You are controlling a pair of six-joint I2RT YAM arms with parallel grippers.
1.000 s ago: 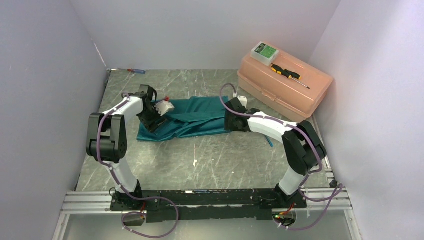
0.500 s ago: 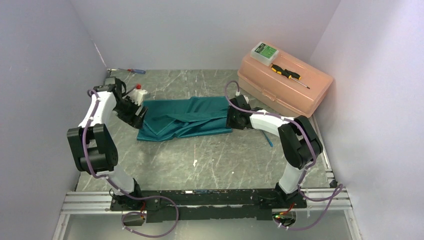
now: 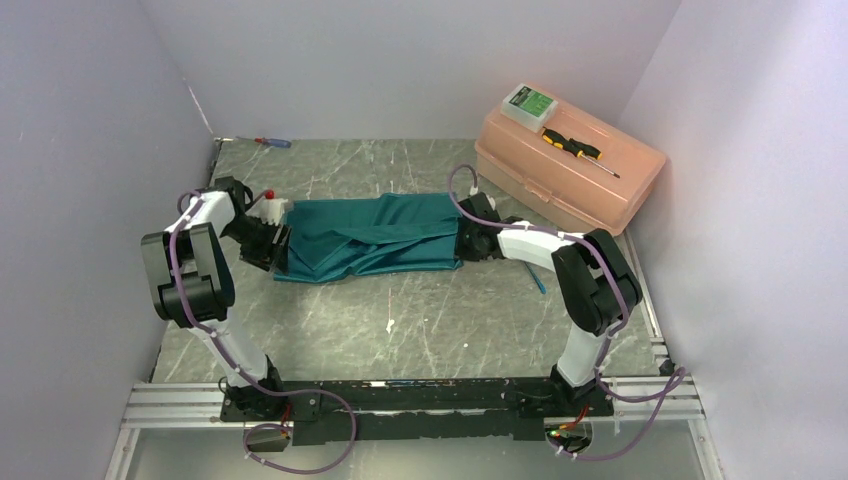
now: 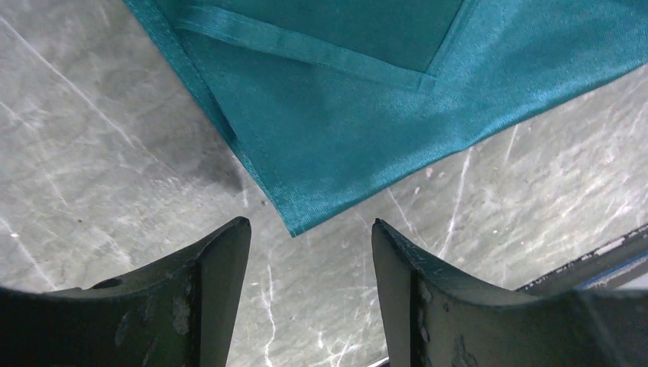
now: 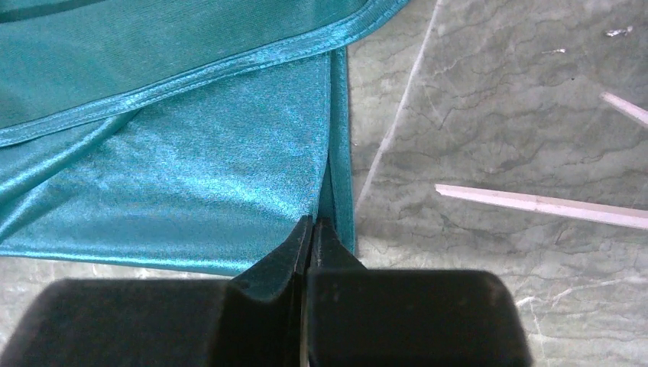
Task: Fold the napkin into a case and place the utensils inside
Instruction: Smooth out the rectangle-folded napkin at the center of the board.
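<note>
The teal napkin (image 3: 370, 235) lies roughly folded into a wide band across the middle of the table. My left gripper (image 3: 274, 246) sits low at its left end. In the left wrist view this gripper (image 4: 310, 223) is open, and a corner of the napkin (image 4: 306, 145) points into the gap without touching either finger. My right gripper (image 3: 463, 241) is at the napkin's right end. In the right wrist view it (image 5: 313, 223) is shut on a raised ridge of the napkin's (image 5: 191, 168) hemmed edge. Two white sticks (image 5: 535, 203) (image 5: 628, 108) lie on the table beside it. A thin blue utensil (image 3: 538, 280) lies under the right forearm.
A peach toolbox (image 3: 570, 165) stands at the back right, with a green-and-white box (image 3: 528, 103) and a yellow-and-black screwdriver (image 3: 572, 147) on its lid. A red-and-blue screwdriver (image 3: 270, 142) lies at the back left wall. A small white scrap (image 3: 390, 325) lies in front of the napkin.
My left gripper has swung off the top of the napkin out to its left end and come down low. My right gripper has shut on the napkin's right edge.
</note>
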